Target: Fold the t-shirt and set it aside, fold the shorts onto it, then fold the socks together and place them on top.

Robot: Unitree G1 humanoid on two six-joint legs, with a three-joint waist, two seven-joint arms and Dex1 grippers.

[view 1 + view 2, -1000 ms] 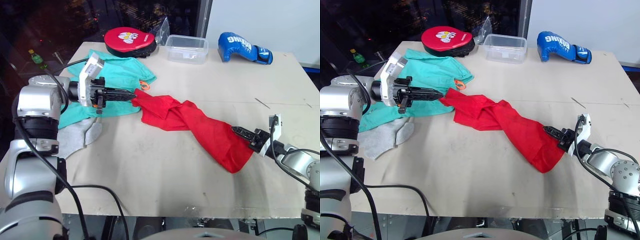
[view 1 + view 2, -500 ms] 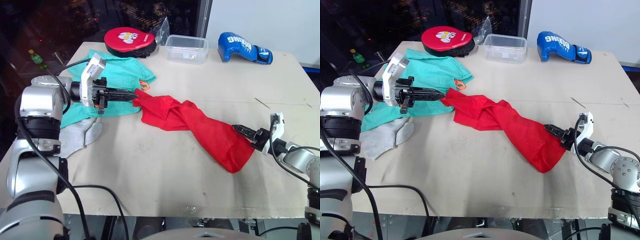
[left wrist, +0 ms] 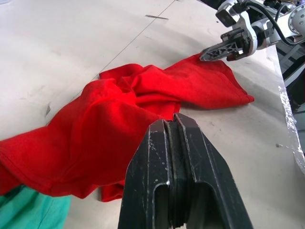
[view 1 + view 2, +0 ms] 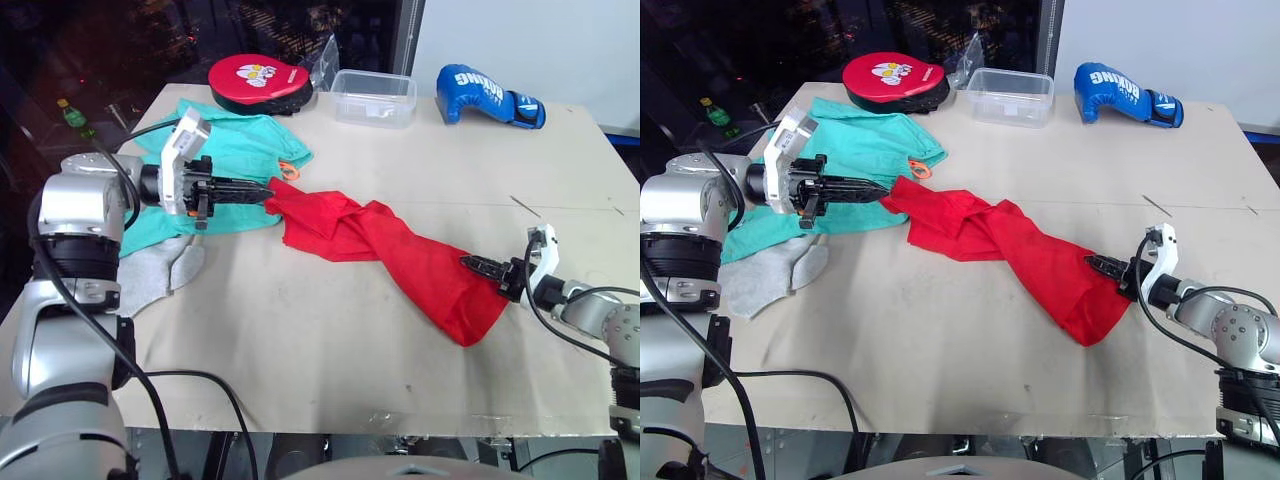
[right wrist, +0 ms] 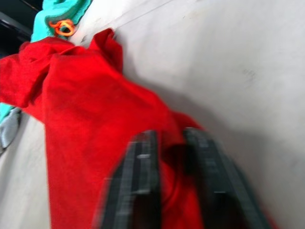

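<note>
- Lying twisted like a rope beside the shorts (image 4: 228,150), the t-shirt (image 4: 400,255) is judged soft, light, limp; best taken at opposite hems or shoulders
- left gripper (image 4: 262,193) closed at the shirt's shorts-side end, cloth between the fingers not confirmed; right gripper (image 4: 470,264) parted at the opposite end
- "BOXING" is partly read on the blue glove (image 4: 488,94) beyond the shirt

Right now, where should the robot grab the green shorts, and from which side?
Best guess: the shorts by the edge facing the far side of the table, coming from there. That end lies flat and bare, while the near part is under the left gripper and touches the t-shirt. The orange drawstring marks the corner by the shirt.
</note>
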